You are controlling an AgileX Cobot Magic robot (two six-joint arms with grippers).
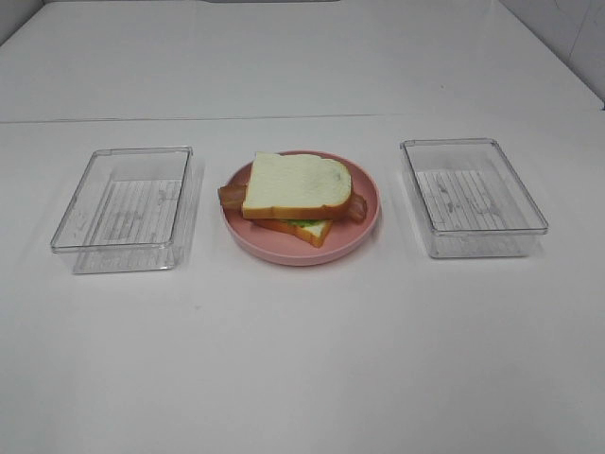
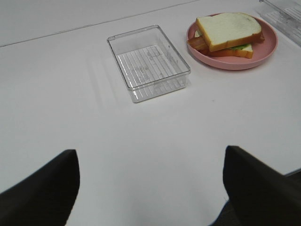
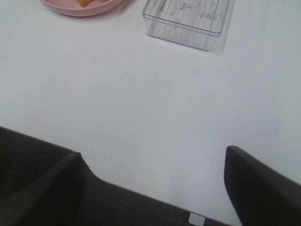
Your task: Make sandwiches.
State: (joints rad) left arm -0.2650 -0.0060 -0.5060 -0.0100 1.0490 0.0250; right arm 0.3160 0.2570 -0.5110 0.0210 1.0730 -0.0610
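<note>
One sandwich sits stacked on a pink plate at the table's middle: white bread on top, brown-red bacon ends sticking out at both sides, green lettuce and a second bread slice below. No cheese shows. It also shows in the left wrist view. Neither arm shows in the exterior high view. My left gripper is open and empty above the bare table, well short of the left box. My right gripper is open and empty over the table's front edge. Only part of the plate and a corner of the sandwich's bread show in the right wrist view.
An empty clear plastic box stands left of the plate, also in the left wrist view. A second empty clear box stands right of it, also in the right wrist view. The table's front edge shows below the right gripper.
</note>
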